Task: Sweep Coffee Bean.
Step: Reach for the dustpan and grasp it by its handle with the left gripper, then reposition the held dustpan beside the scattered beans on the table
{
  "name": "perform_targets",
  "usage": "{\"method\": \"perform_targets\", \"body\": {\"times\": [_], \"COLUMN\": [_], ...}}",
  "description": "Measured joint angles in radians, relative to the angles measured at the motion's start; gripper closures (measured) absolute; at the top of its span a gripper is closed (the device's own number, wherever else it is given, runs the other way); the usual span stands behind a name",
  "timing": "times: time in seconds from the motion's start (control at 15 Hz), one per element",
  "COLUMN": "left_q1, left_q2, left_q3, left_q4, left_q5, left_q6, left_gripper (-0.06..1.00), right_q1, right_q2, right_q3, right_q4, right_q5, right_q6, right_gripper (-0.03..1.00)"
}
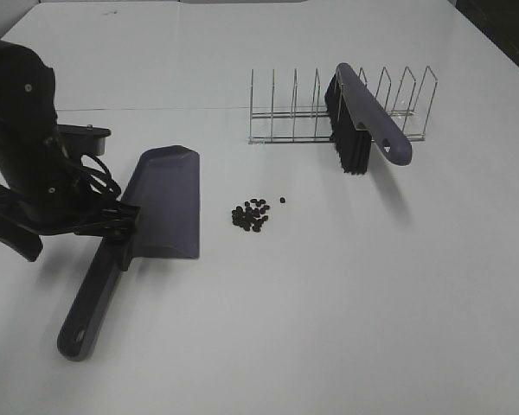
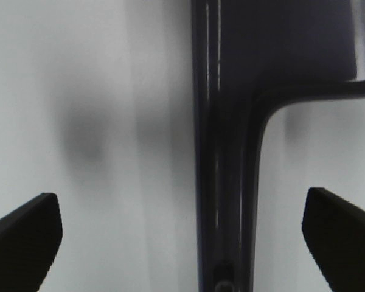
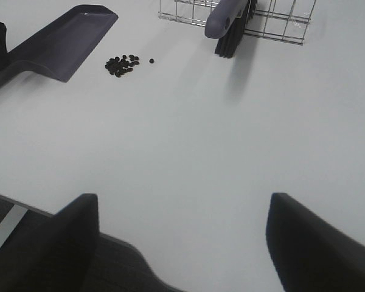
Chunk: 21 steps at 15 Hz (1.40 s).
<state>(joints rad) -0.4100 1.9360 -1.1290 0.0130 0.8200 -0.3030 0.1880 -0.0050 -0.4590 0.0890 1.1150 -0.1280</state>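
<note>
The left gripper (image 2: 184,219) stands wide open astride the dustpan (image 1: 164,203) handle. The right gripper (image 3: 182,210) is open too, holding nothing. The coffee bean (image 1: 253,216) cluster lies on the table at the dustpan's three o'clock.

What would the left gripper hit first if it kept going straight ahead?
Probably the handle of the grey-purple plastic dustpan: it lies right between the fingers of the open left gripper, though how near is unclear.

No readable text; no labels, brands, numbers or signs visible.
</note>
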Motion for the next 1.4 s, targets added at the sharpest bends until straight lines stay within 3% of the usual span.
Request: {"method": "perform_targets", "body": {"times": [0.33,0.87,0.93,1.0,1.2,1.4], "left_q1": [-0.001,-0.001,-0.001,-0.002,-0.002,-0.002], "left_q2": [0.089,0.141,0.141,0.141,0.141,0.141], "left_q3": [-0.038,-0.058,-0.058,-0.058,-0.058,-0.058], "left_q4": [-0.013,-0.027,-0.030,-0.033,-0.028,-0.023], "left_q5": [-0.066,-0.069,-0.069,-0.070,-0.068,-0.068], "left_q6": [-0.007,-0.006,-0.006,-0.006,-0.007,-0.008], "left_gripper": [-0.04,-0.02,0.02,0.14,0.64,0.62], "right_q1": [0.000,0.000,0.000,0.000,0.000,0.000], "right_q2": [0.000,0.000,0.000,0.000,0.000,0.000], "right_q3": [0.000,0.000,0.000,0.000,0.000,0.000], "right_q4": [0.000,0.001,0.001,0.001,0.001,0.001], "right_q5": [0.000,0.000,0.000,0.000,0.000,0.000], "right_q6": [0.000,0.000,0.000,0.000,0.000,0.000], "right_gripper": [0.33,0.33,0.33,0.33,0.33,0.33]}}
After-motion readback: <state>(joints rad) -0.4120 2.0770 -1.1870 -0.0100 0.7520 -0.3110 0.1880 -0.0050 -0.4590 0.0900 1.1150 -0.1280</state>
